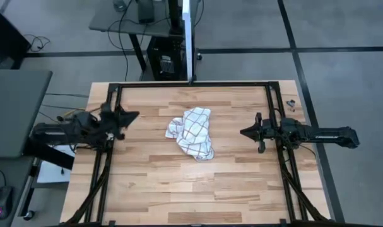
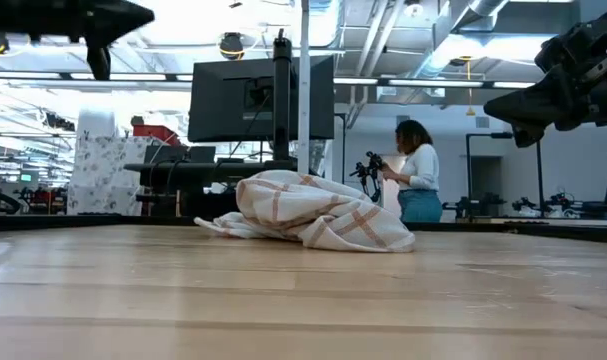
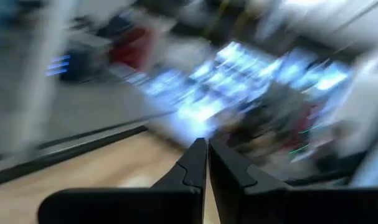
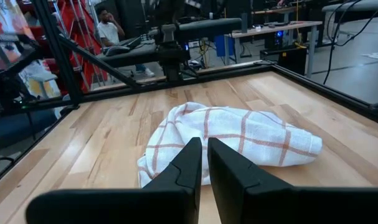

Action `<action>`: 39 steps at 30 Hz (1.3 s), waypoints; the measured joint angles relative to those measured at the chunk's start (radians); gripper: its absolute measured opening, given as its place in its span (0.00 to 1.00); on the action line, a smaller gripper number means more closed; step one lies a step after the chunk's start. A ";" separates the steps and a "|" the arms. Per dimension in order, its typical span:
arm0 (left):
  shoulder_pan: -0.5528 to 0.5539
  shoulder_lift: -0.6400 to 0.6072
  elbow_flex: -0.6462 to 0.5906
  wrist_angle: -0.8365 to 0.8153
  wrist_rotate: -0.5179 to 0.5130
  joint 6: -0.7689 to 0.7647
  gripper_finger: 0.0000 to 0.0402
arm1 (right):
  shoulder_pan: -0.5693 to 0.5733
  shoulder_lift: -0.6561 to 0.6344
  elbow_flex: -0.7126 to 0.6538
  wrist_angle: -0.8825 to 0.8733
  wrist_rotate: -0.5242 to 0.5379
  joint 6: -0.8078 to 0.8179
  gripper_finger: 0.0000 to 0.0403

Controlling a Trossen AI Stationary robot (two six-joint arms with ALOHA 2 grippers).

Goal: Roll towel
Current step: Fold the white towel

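Right up front in the right wrist view are the right gripper [image 4: 204, 163]'s two dark fingers, pressed together with nothing between them, aimed at the towel [image 4: 229, 144]. That checked white towel [image 1: 192, 132] is sitting in a crumpled heap around the middle of the wooden desk [image 1: 178, 189], a bit closer to the far edge than the near one, touched by neither arm.

So rolling hasn't really started, as far as I can judge. You can't roll a wad like that, so the next move probably needs the cloth spread flat first: each gripper opens, comes down on an edge or corner, and pulls outward. Finding an actual corner in that bunch looks like the tricky bit, since the folds hide most of the edges.

Pose-wise, the right gripper [image 1: 249, 132] hovers off the surface toward the right edge, arm stretched level and pointing inward at the towel. The left gripper [image 1: 132, 116] hangs near the left edge, also raised and pointing inward; its fingers [image 3: 195, 168] are closed together too, holding nothing. Both sit well apart from the cloth.
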State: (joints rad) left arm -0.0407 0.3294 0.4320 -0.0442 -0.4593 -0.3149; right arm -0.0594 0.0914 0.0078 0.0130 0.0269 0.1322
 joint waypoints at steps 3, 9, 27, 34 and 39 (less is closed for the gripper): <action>0.012 0.254 0.201 -0.289 -0.017 0.066 0.00 | 0.000 0.000 0.000 0.004 0.002 0.000 0.05; 0.083 0.717 0.397 -0.696 0.016 0.135 0.00 | 0.000 0.000 0.000 0.007 0.003 0.000 0.05; 0.312 1.246 0.510 -0.392 0.478 0.470 0.43 | 0.000 0.000 0.000 0.008 0.002 0.000 0.05; 0.303 1.383 0.540 -0.391 0.360 0.539 0.48 | 0.000 0.000 0.000 0.005 -0.001 0.000 0.05; 0.303 1.410 0.579 -0.389 0.373 0.501 0.34 | 0.000 0.000 0.000 0.002 -0.002 0.000 0.05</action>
State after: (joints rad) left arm 0.2623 1.7397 1.0113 -0.4330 -0.0863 0.1856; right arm -0.0594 0.0914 0.0074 0.0154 0.0250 0.1321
